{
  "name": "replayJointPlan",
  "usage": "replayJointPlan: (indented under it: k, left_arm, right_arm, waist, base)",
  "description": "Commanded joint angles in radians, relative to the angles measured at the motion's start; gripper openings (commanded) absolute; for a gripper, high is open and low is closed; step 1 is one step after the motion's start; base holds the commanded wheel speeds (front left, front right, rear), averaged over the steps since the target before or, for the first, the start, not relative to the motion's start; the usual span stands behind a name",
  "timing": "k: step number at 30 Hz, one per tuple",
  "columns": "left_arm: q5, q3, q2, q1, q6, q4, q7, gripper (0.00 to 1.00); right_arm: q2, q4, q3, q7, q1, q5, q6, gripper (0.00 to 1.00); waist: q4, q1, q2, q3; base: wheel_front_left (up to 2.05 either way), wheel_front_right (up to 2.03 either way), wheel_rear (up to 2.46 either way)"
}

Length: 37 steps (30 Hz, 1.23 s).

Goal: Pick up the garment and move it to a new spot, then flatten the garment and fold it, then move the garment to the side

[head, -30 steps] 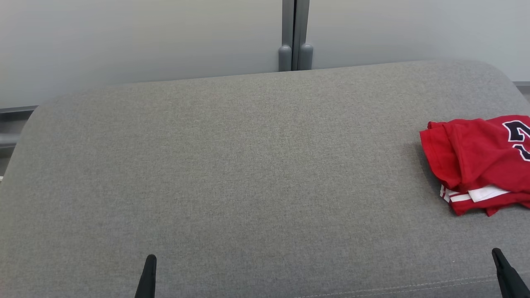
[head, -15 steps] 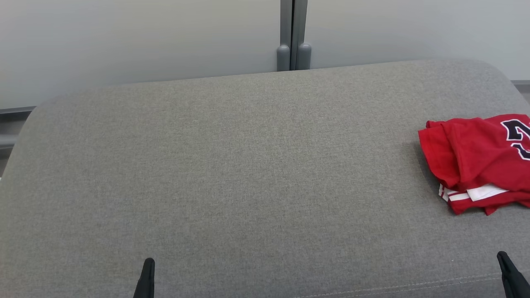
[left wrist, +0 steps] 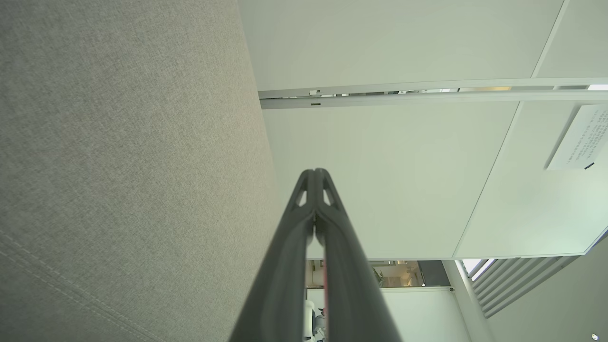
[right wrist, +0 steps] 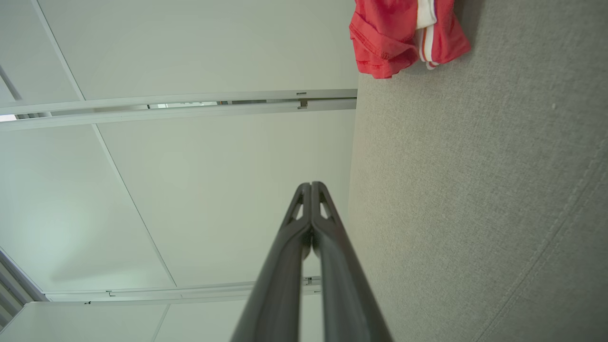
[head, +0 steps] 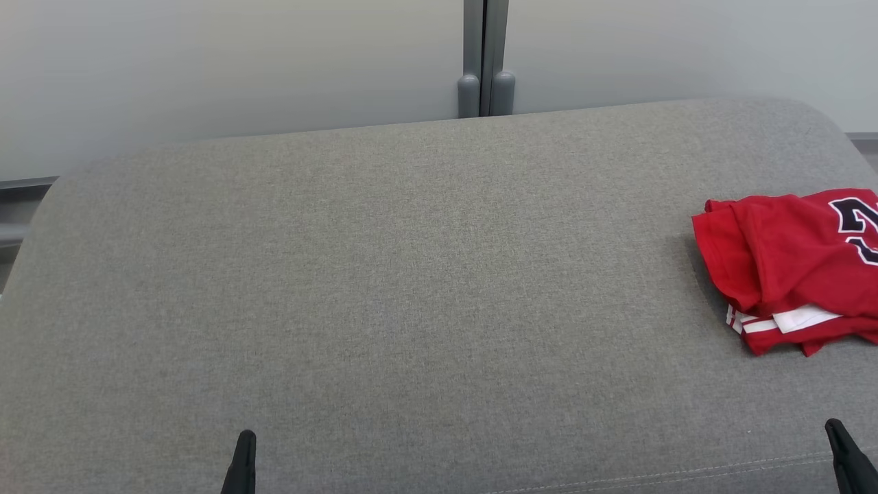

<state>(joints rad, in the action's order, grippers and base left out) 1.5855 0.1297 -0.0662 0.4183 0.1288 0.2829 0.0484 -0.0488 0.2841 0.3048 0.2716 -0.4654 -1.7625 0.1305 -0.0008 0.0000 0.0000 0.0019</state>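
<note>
The garment point(head: 796, 267) is a red jersey with white stripes and a dark number, lying folded at the right edge of the grey cushion point(head: 411, 274). In the right wrist view the garment point(right wrist: 403, 33) sits at the top, far ahead of the fingers. My left gripper point(head: 243, 460) pokes up at the lower left, shut and empty, far from the garment. My right gripper point(head: 847, 456) is at the lower right corner, shut and empty, below the garment and apart from it. Both wrist views show the fingers pressed together: left gripper point(left wrist: 314, 172), right gripper point(right wrist: 311, 185).
A pale wall runs behind the cushion, with a grey upright post point(head: 485, 62) at the middle. A stitched seam point(head: 686, 473) marks the cushion's front edge. Wide bare fabric lies left of the garment.
Both fingertips sit slightly lower in the head view than a second ago. The whole picture has shifted a little, so the camera moved. The garment lies as before.
</note>
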Motion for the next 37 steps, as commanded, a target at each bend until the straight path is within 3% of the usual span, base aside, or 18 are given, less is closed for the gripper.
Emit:
replayJointPlan:
  k: [1,37]
  left_arm:
    - [0.008,-0.004,0.003,0.005,0.006,0.001,-0.003,0.0]
    - [0.004,-0.008,0.006,0.006,0.006,0.001,-0.008,0.0]
  right_arm:
    - [-0.003,0.005,0.002,0.002,-0.006,-0.004,0.0,0.0]
    - [-0.003,0.004,0.002,0.001,-0.006,-0.004,0.0,0.0]
  waist:
    - [0.0,0.0,0.0,0.0]
    - [0.0,0.0,0.0,0.0]
  base:
    - [0.0,0.0,0.0]
    - [0.0,0.0,0.0]
